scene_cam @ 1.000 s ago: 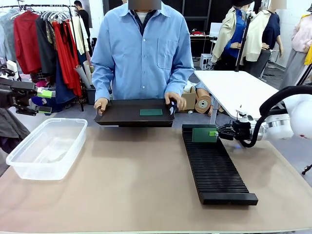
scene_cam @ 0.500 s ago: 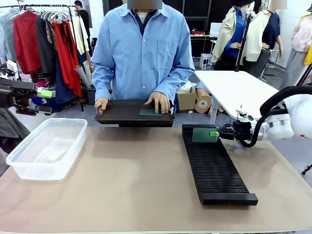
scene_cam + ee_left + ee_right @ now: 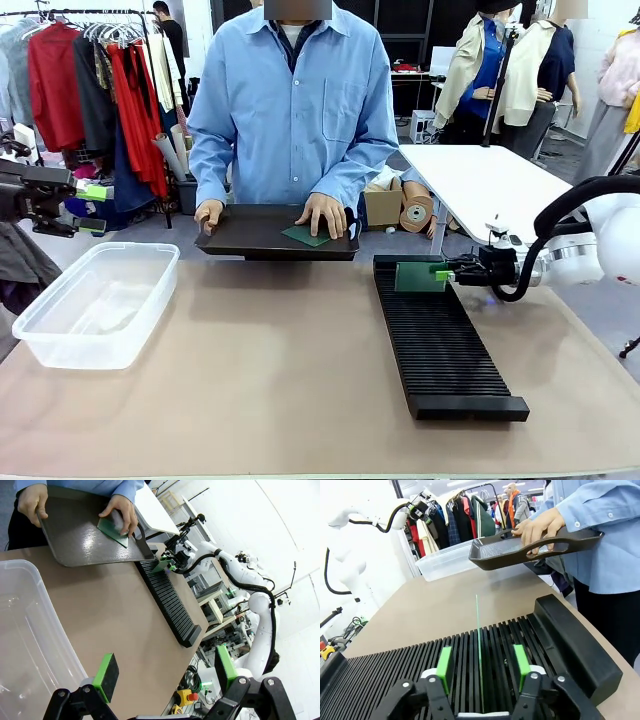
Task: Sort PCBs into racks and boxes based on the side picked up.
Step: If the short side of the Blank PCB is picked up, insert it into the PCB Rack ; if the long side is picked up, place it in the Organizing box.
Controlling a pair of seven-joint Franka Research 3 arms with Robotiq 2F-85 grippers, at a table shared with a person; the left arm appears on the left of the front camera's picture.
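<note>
Brown tabletop (image 3: 270, 390) in a workroom, with a rail of hanging clothes (image 3: 90, 70) behind on the left; a person in a blue shirt stands at the far side.

Right gripper (image 3: 441, 272): jaws partly open, reaching in level from the right over the far end of the rack (image 3: 445, 350); an upright PCB (image 3: 417, 277) stands on edge in one of the far slots. In the right wrist view this board is a thin green line between the two green pads (image 3: 444, 666), with a gap on each side, so the jaws grip nothing. The rack is long, black and ribbed; it runs from near the person towards the robot, on the right half of the tabletop.

Left gripper (image 3: 165, 672): jaws wide open with nothing between them; it hangs off the left edge of the tabletop, above and beyond the clear plastic tub (image 3: 80, 350). The tub sits at the left, well apart from the rack.

At the far edge, the person holds a smooth black tray (image 3: 250, 238); one hand (image 3: 208, 214) grips its left end; the other hand (image 3: 325, 212) rests its fingers on a second PCB (image 3: 306, 236) on the tray, turned at an angle; whether that board lies flat cannot be told.
</note>
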